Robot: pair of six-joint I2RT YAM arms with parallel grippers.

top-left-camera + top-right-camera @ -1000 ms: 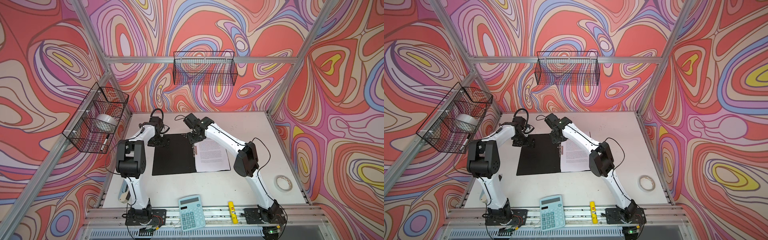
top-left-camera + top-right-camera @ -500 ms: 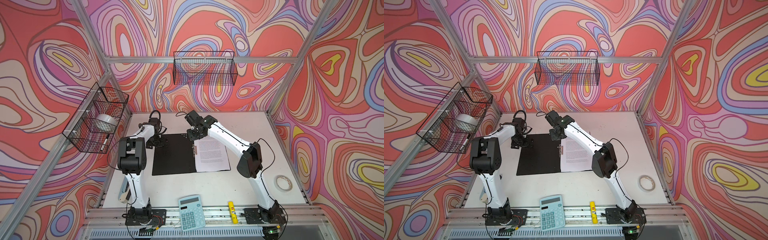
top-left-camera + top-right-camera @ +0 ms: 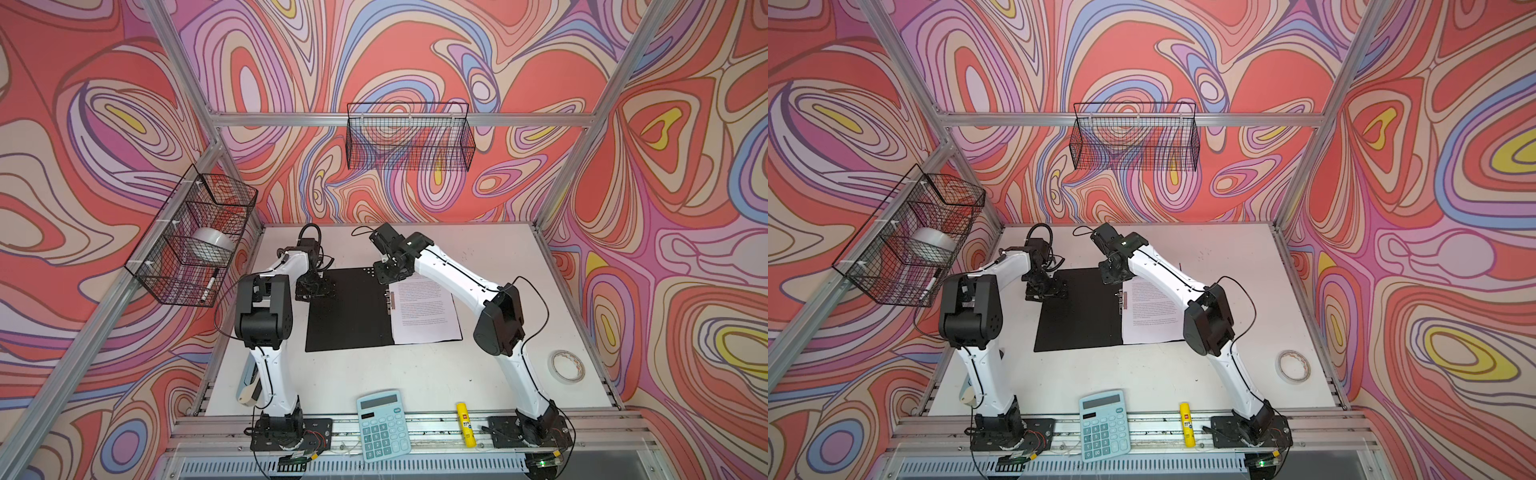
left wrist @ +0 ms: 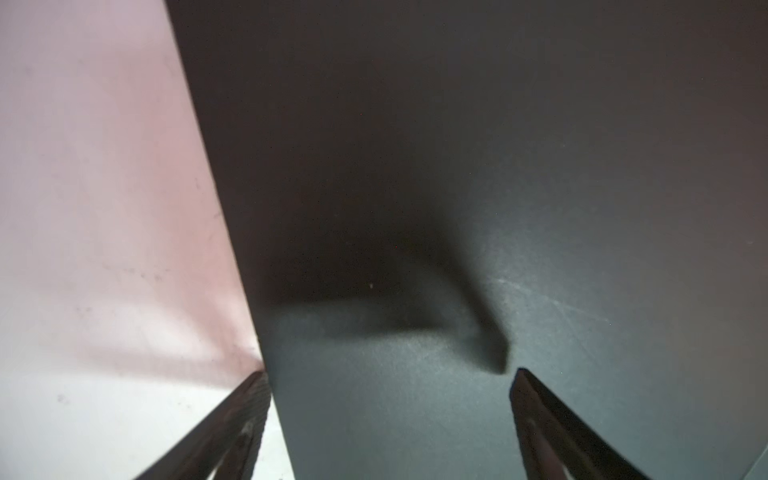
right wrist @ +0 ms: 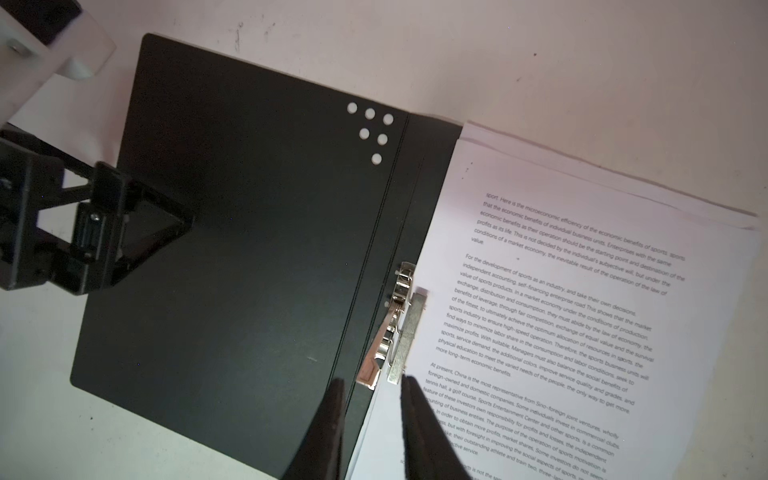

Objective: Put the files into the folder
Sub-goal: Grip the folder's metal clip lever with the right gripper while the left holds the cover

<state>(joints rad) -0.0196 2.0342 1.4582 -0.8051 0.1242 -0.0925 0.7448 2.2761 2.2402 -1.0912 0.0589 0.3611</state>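
Note:
The folder (image 3: pixel 349 311) (image 3: pixel 1077 316) lies open and flat on the white table, black inside up. The files (image 3: pixel 426 307) (image 3: pixel 1152 311) (image 5: pixel 561 311) rest on its right half, their edge under the metal clip bar (image 5: pixel 401 324). My left gripper (image 3: pixel 316 291) (image 4: pixel 390 374) is open at the left cover's far-left corner, one finger over the black cover (image 4: pixel 457 166) and the other over the table. My right gripper (image 3: pixel 384 276) (image 5: pixel 372 380) hovers over the far end of the spine, its jaws a narrow gap apart with nothing between them.
A pale blue calculator (image 3: pixel 384 424) and a yellow glue stick (image 3: pixel 465 424) lie at the front edge. A tape roll (image 3: pixel 566 365) sits at the right. Wire baskets hang on the left wall (image 3: pixel 195 241) and the back wall (image 3: pixel 409 137).
The right arm's elbow has shifted slightly to the right. The left arm has barely moved. Folder and files have shifted very slightly to the right.

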